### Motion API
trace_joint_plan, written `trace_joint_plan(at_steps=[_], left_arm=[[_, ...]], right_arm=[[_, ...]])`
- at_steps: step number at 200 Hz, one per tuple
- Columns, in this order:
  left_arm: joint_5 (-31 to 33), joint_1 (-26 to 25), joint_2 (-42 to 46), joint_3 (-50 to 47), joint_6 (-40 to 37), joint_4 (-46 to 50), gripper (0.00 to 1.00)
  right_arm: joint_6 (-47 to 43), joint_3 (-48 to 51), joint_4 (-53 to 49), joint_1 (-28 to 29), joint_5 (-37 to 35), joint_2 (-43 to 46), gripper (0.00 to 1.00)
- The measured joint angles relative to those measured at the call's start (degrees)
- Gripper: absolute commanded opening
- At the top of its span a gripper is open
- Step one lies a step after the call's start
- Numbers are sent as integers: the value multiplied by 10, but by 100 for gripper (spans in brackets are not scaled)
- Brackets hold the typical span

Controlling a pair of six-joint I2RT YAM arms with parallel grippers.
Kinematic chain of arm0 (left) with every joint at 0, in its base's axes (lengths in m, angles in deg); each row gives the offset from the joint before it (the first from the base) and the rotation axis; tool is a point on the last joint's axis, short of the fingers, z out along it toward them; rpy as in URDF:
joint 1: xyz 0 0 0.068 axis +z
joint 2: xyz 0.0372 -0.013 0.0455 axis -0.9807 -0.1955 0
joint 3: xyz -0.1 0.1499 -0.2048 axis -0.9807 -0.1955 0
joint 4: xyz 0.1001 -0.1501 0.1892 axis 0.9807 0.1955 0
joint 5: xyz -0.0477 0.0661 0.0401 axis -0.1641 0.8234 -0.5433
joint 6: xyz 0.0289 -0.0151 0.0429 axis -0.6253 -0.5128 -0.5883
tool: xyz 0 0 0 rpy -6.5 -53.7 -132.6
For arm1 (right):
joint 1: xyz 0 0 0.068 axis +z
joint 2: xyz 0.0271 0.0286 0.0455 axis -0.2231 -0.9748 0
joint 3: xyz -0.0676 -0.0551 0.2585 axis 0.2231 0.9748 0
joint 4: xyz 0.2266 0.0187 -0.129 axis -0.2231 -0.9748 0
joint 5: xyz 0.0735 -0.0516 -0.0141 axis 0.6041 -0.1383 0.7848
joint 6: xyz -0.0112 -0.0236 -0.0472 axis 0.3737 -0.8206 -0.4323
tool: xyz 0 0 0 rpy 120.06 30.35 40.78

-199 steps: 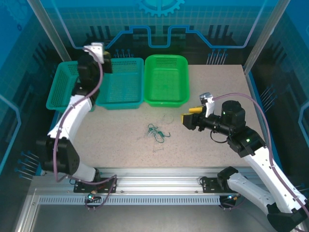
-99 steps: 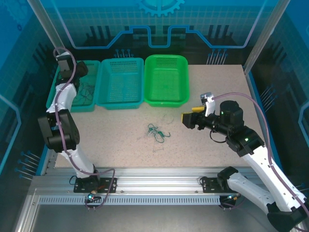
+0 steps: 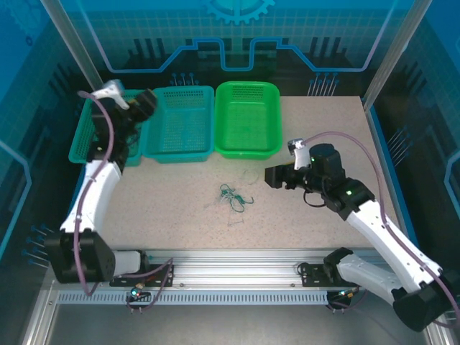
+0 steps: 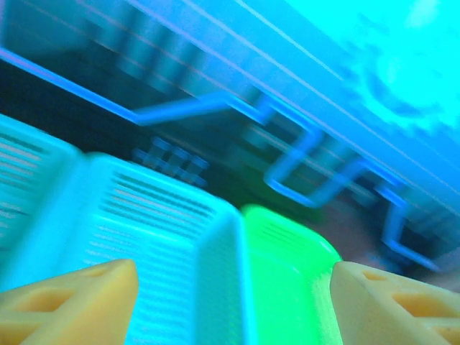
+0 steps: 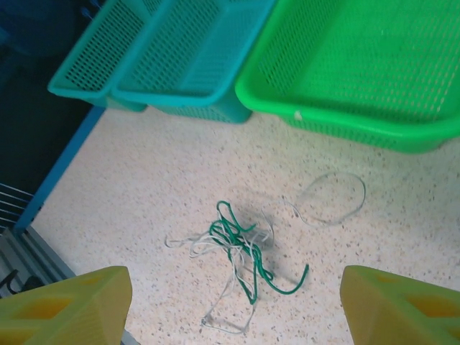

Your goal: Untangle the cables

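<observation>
The cables (image 3: 233,195) lie in a small heap near the middle of the bench (image 3: 180,215). In the right wrist view the heap (image 5: 237,248) shows green wires and whitish wires twisted over each other. One pale loop (image 5: 330,198) lies just beside the heap, at about 1 o'clock from it. It looks free of the knot, but a thin end may touch it; that is too small to tell.

The right pincer (image 3: 277,176) hangs at 3 o'clock from the heap, near it but not touching. Its two yellow fingers (image 5: 65,305) are wide apart, with nothing between them.

The left pincer (image 3: 142,106) is far off at 10 o'clock, up over the teal baskets (image 3: 180,122). Its fingers (image 4: 72,295) are wide apart too and hold nothing. That view is blurry.

The green basket (image 3: 248,118) sits at 12 o'clock from the heap, and no wire can be seen in it.

The job looks only partly done. The green and whitish wires are not pulled apart yet. Each one likely has to be picked out of the knot.
</observation>
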Motion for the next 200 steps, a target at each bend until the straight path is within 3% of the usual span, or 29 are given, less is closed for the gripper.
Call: trace_joint_plan(at_steps=[61,95,136,155,179,200], left_arm=[[-35,-251,81,-132,-87,44,72],[-30,-338,54,-146,-157,103,71],[-23,-360,-26,-166,-176,127,71],[-17,-359,-42,-182,-173,126,70],[-11,-359,-41,-203,-170,120,70],[-7,-343,-18,-228,-166,106,71]], right_arm=[[23,-1,30,52,-8,-149,77],[47,-11,40,90,-27,-249,75],[73,-38,70,122,-35,-352,72],[78,-58,72,140,-53,-402,55],[73,-92,73,163,-81,-455,44],[62,-102,73,169,-99,-473,24]])
